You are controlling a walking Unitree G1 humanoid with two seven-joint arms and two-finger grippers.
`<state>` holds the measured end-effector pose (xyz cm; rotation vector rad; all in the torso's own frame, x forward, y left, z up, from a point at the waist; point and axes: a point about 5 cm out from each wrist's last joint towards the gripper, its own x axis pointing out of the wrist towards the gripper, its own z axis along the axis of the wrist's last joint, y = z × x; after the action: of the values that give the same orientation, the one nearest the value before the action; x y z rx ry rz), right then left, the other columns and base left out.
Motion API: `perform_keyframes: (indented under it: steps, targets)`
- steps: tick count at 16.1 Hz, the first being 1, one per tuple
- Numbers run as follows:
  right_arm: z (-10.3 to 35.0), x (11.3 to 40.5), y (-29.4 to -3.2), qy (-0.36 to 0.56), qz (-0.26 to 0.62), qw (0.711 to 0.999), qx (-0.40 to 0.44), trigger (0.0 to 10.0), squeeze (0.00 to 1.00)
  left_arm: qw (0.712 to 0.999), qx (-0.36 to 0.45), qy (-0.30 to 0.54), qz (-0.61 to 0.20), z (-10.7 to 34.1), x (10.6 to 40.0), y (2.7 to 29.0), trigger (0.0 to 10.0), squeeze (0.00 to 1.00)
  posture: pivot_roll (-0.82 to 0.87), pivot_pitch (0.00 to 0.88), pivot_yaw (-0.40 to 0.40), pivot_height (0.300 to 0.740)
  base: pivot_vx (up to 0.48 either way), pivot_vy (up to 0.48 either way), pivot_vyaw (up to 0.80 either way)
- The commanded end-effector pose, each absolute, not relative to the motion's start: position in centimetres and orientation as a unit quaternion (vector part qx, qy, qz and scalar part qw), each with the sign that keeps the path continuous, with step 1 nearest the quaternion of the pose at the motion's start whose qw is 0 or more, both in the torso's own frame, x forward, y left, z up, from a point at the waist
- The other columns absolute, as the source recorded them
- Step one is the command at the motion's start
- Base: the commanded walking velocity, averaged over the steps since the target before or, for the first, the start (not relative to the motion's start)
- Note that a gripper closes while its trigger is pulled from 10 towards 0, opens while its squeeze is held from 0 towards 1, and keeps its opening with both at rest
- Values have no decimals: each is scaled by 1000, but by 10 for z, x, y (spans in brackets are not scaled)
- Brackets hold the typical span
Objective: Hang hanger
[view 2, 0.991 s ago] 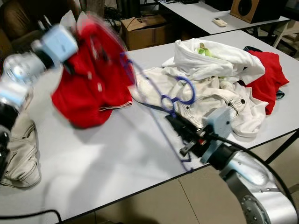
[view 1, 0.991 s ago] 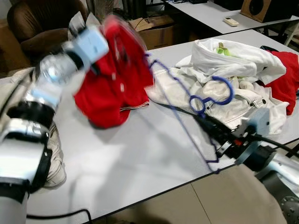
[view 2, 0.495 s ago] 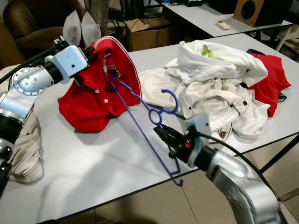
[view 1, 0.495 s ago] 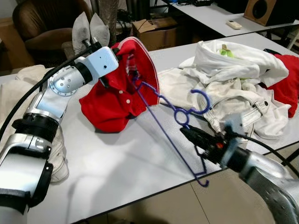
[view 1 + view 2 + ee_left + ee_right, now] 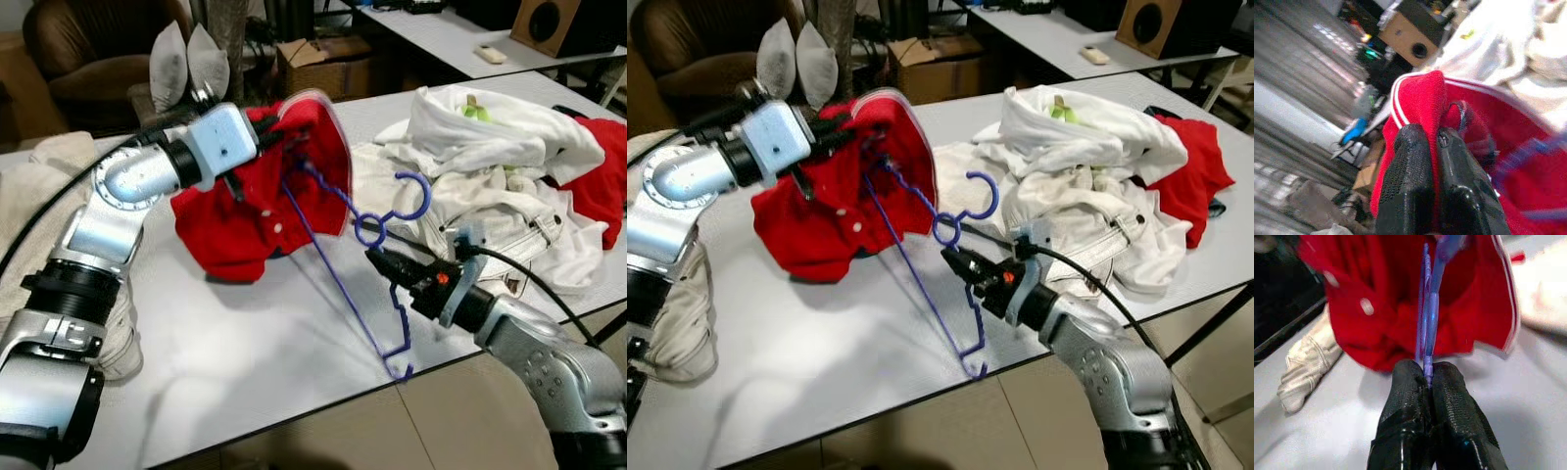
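White table [image 5: 245,362], used here as the reference. Over its middle, toward the far edge, the left gripper [image 5: 1431,142] is clenched on the collar of a red shirt [image 5: 245,220]; a fold of red cloth with white trim sits pinched between the two black fingers [image 5: 1408,176]. The shirt is lifted at the collar, and its lower part sags onto the tabletop.

Blue hanger [image 5: 338,274]: held above the table by the right gripper [image 5: 1427,374], fingers closed on the thin blue wire just below the hook. The hook [image 5: 411,196] curls upward over the table's centre. One shoulder of the hanger runs up into the shirt's opening; the other end hangs toward the table's near edge.

To the right on the table, a heap of white clothes [image 5: 490,166], with another red garment [image 5: 598,176] at the far right end. Beige cloth [image 5: 29,196] lies at the table's left end.

Beyond the table: a cardboard box [image 5: 318,64], a brown armchair [image 5: 88,49], and a second table carrying a speaker [image 5: 563,20].
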<state>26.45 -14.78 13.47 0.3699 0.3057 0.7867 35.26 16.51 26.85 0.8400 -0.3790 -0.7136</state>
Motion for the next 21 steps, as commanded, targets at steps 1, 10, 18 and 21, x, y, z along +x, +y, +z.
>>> perform_keyframes:
  steps: [1,10,18,21]
  targets:
    - [130,264,-148,165,381,892,178,10000,0,845,391,-194,-310,279,352,171,1608,0,-217,0,34,740,0,0,0]
    - [150,297,-155,98,297,892,327,10000,0,822,392,-116,-396,260,340,172,0,0,-225,0,50,740,0,0,0]
    - [158,335,-117,81,267,786,551,10000,0,815,377,-18,-440,234,320,185,0,0,-192,0,25,740,0,0,0]
    - [161,346,-106,76,238,765,593,10000,0,813,421,10,-402,228,325,194,78,0,-185,0,21,740,0,0,0]
